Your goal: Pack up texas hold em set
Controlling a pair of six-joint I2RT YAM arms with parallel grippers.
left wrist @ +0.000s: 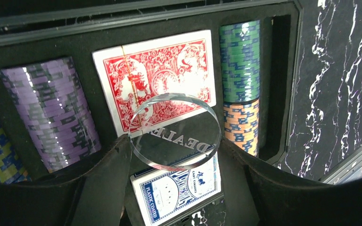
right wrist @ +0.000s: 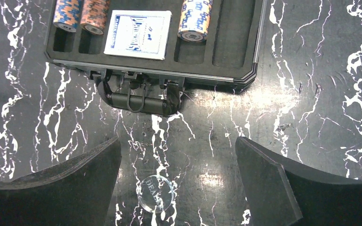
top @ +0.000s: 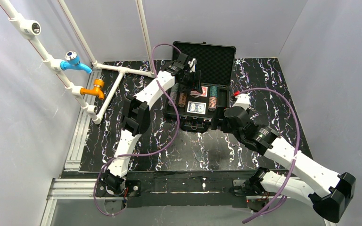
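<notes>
The black briefcase lies open at the table's back centre, its foam-lined lid (top: pixel 202 56) up. In its tray lie the red-backed deck (left wrist: pixel 155 70), the blue-backed deck (left wrist: pixel 179 188), and rows of purple chips (left wrist: pixel 56 113), green chips (left wrist: pixel 239 61) and orange chips (left wrist: pixel 240 125). My left gripper (left wrist: pixel 173 146) hangs over the tray, shut on a clear "DEALER" button (left wrist: pixel 175 113) held above the two decks. My right gripper (right wrist: pixel 177 143) is open wide over the table in front of the case handle (right wrist: pixel 139 101). A second clear dealer button (right wrist: pixel 156 194) lies on the table between its fingers, nearer the left one.
The rightmost chip slot (right wrist: pixel 231 33) of the tray holds nothing. A white pipe frame (top: pixel 118 70) with a blue tap (top: pixel 75 62) and an orange tap (top: pixel 94 88) stands at the left. Grey walls close in the back and sides of the black marbled table (top: pixel 273 94).
</notes>
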